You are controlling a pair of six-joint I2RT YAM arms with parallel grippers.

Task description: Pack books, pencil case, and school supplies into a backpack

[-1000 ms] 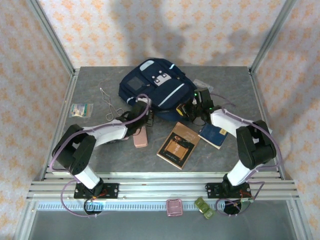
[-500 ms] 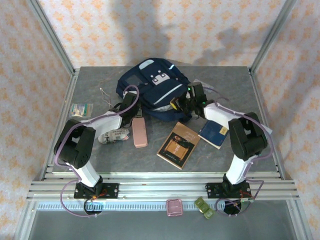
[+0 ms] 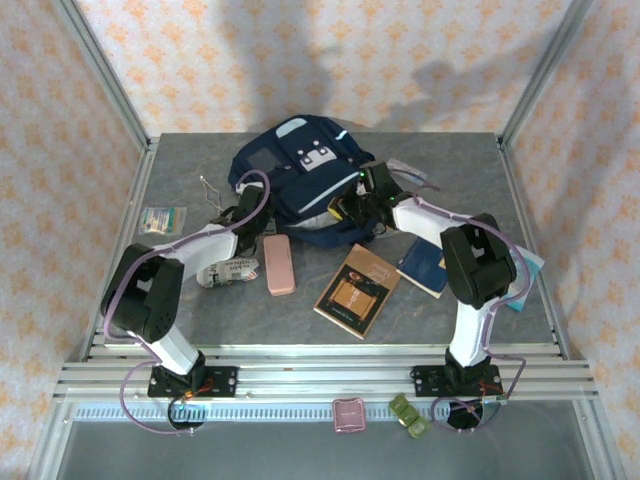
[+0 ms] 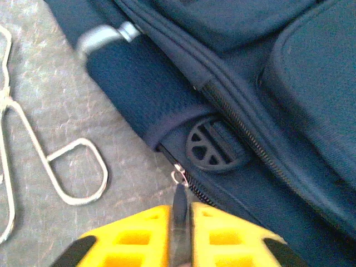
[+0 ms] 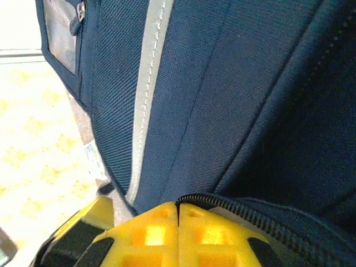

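The navy backpack (image 3: 300, 175) lies at the back middle of the table. My left gripper (image 3: 243, 207) is at its left side, and its yellow fingers (image 4: 139, 236) are shut on the dark zipper pull (image 4: 179, 203) of the backpack (image 4: 261, 111). My right gripper (image 3: 352, 205) is against the bag's right side. Its jaws stand shut, and the zipper edge (image 5: 250, 214) of the backpack (image 5: 222, 100) meets their tips. The pink pencil case (image 3: 279, 264), brown book (image 3: 357, 290) and dark blue book (image 3: 425, 268) lie in front. A white printed packet (image 3: 226, 272) lies left of the case.
A bent wire piece (image 3: 213, 198) lies left of the bag, close to my left gripper, and shows as wire loops (image 4: 72, 172) on the grey table. A greenish-white packet (image 3: 162, 218) sits far left. Clear packets (image 3: 405, 168) lie behind the right arm. Frame posts stand at the table's corners.
Both grippers moved back and left along the backpack, which shifted slightly left. The left arm swung off the pencil case and uncovered the white packet.
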